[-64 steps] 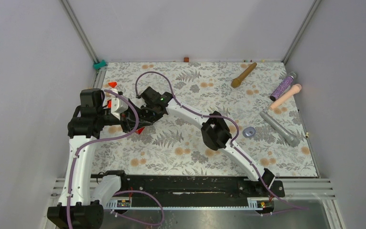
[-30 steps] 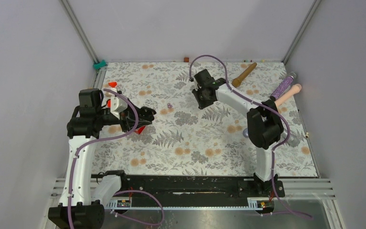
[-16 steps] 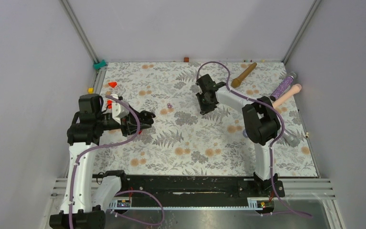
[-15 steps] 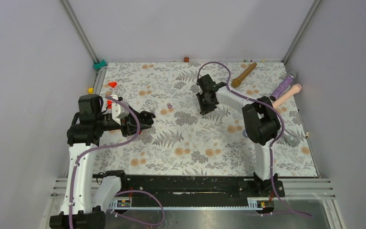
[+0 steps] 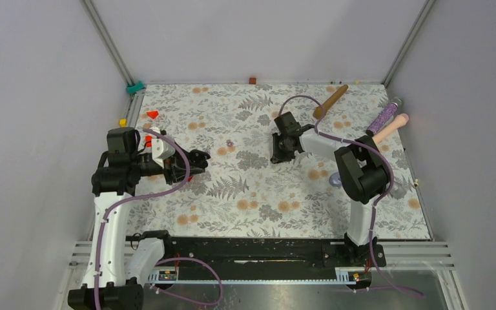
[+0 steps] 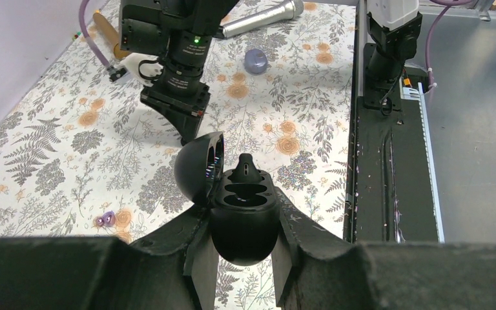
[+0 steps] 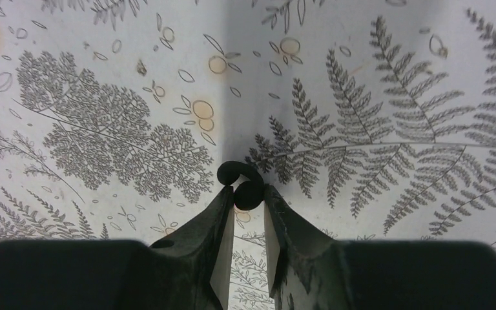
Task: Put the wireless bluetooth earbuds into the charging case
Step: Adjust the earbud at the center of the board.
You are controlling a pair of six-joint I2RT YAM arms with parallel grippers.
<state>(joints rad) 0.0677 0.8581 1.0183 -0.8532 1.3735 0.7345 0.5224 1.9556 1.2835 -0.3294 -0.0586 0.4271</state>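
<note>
My left gripper [image 5: 195, 160] is shut on the black egg-shaped charging case [image 6: 242, 216]. Its lid [image 6: 199, 169] stands open to the left. One black earbud [image 6: 246, 168] sits in the case's far slot; the nearer slots look empty. My right gripper [image 5: 276, 155] points down at the mat in the middle. In the right wrist view its fingertips [image 7: 225, 201] pinch a second black earbud [image 7: 244, 188] at the mat's surface. Two pale purple earbuds [image 5: 230, 143] lie together on the mat between the arms, also in the left wrist view [image 6: 105, 219].
A wooden stick [image 5: 330, 101], a glittery purple cylinder [image 5: 383, 117], a pink cylinder [image 5: 387, 131], a grey microphone [image 5: 379, 174] and a small purple-blue round case [image 5: 337, 179] lie at the right. A red cone [image 5: 152, 114] sits at the far left.
My right arm left the case at the left, swung to the far middle, then came down and slightly nearer onto the mat. My left gripper drew back slightly with the case.
</note>
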